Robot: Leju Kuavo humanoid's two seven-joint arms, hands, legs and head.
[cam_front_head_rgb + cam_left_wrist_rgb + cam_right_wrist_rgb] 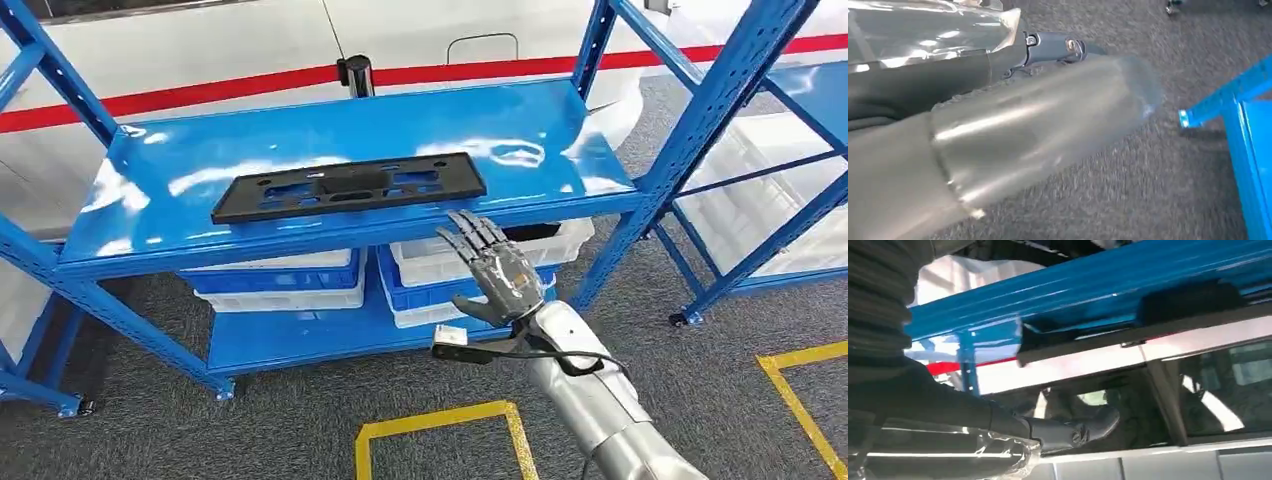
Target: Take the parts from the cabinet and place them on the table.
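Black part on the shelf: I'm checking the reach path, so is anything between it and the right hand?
Nothing visible. The right hand hovers open by the shelf's front edge, beside the black part's right end.

The blue shelf [300,160] across the middle of the head view looks like painted metal, smooth and glossy, throwing white reflections. On it lies a black part [348,188] that looks like matt moulded plastic. Beneath, the white and blue bins [280,280] look like smooth plastic. The floor [300,420] is grey carpet, rough and matt, with flat yellow tape lines [440,418]. At lower right, the right robot hand [495,270] is dull grey metal and the arm [590,390] behind it brushed silver, softly shiny.
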